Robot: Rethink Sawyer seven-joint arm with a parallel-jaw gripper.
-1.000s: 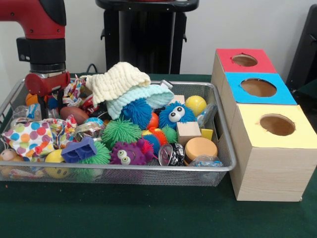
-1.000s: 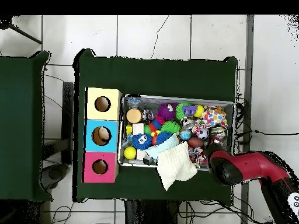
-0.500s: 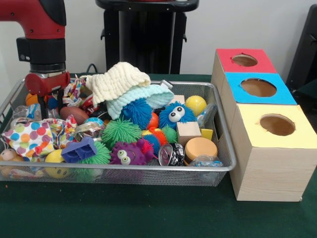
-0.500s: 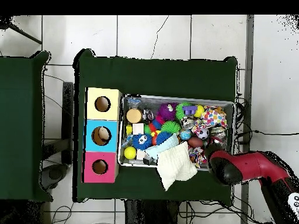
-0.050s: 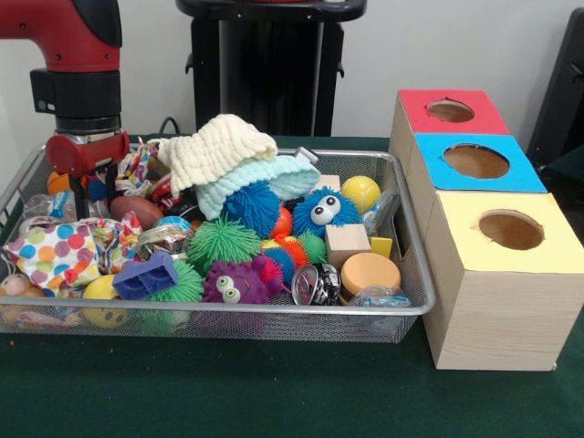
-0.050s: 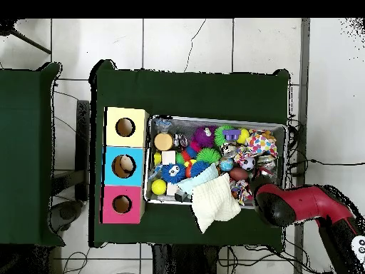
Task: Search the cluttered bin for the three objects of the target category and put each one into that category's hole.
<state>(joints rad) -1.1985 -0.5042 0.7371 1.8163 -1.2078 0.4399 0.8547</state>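
Gripper (image 5: 88,187) low in wire bin (image 5: 274,315) corner — beside brown ball (image 5: 135,211); finger opening can't be judged.

- The arm (image 5: 78,41) has a glossy red shell with a black patch on its upper side.
- Below the shell sits a black cylindrical collar, ringed with ridges.
- A rounded red wrist housing (image 5: 87,151) follows, at 6 o'clock of the collar.
- Thin dark jaws hang under it.
- Overhead, a white marking (image 6: 358,246) shows on the red link.

Red arm (image 6: 303,207) over the cluttered bin's (image 6: 217,120) corner
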